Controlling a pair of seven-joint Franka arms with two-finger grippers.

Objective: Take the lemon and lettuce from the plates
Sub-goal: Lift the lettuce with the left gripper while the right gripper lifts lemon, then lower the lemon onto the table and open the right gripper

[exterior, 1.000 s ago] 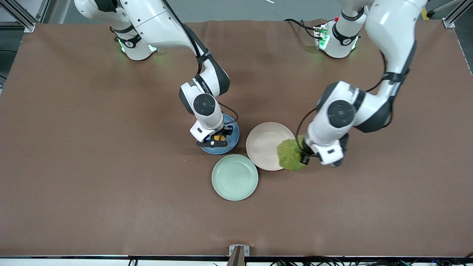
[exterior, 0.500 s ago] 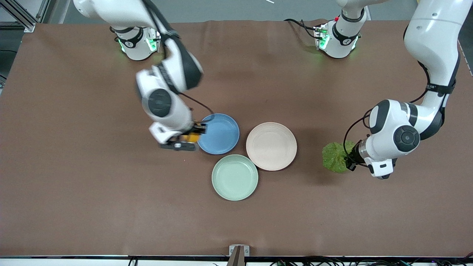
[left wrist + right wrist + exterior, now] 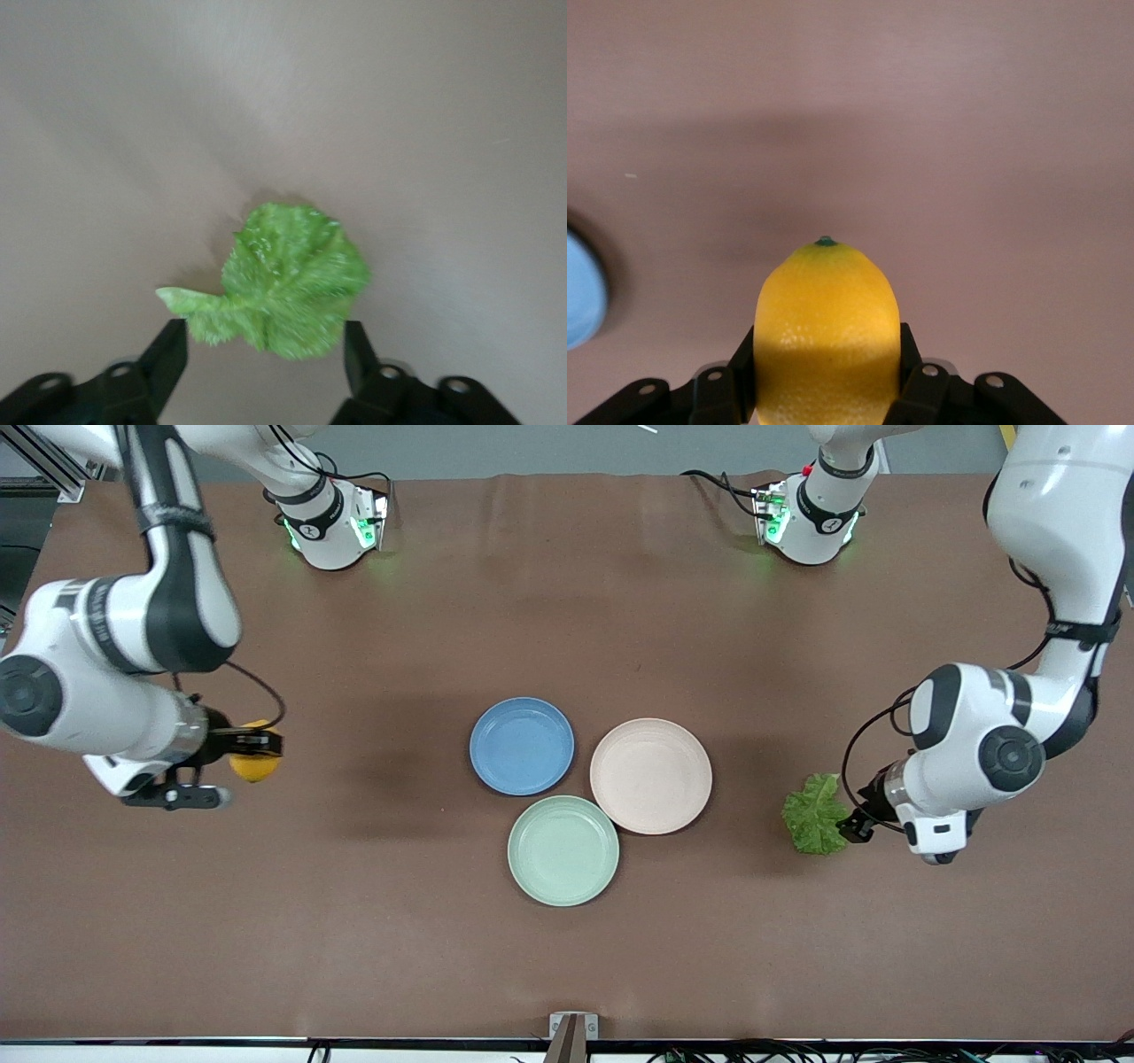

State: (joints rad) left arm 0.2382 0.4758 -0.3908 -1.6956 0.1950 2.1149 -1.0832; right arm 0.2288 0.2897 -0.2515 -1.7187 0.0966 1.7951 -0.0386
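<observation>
Right gripper [image 3: 232, 766], mid-left of frame over bare table, clamps the lemon [image 3: 254, 755]; left gripper [image 3: 852, 825], lower right, stands wide with the lettuce [image 3: 816, 826] on the table below its fingers, both plates [image 3: 522, 745] emptied; next: lower and release the lemon.

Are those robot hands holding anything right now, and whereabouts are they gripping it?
The right hand clamps the lemon across its sides. The left hand is open above the lettuce and grips nothing.

Lemon [image 3: 254, 755] yellow-orange; lettuce [image 3: 815, 826] green; plates blue [image 3: 521, 745], beige-pink [image 3: 650, 775], mint-green [image 3: 563, 850]; desk [image 3: 567, 957] plain brown.
</observation>
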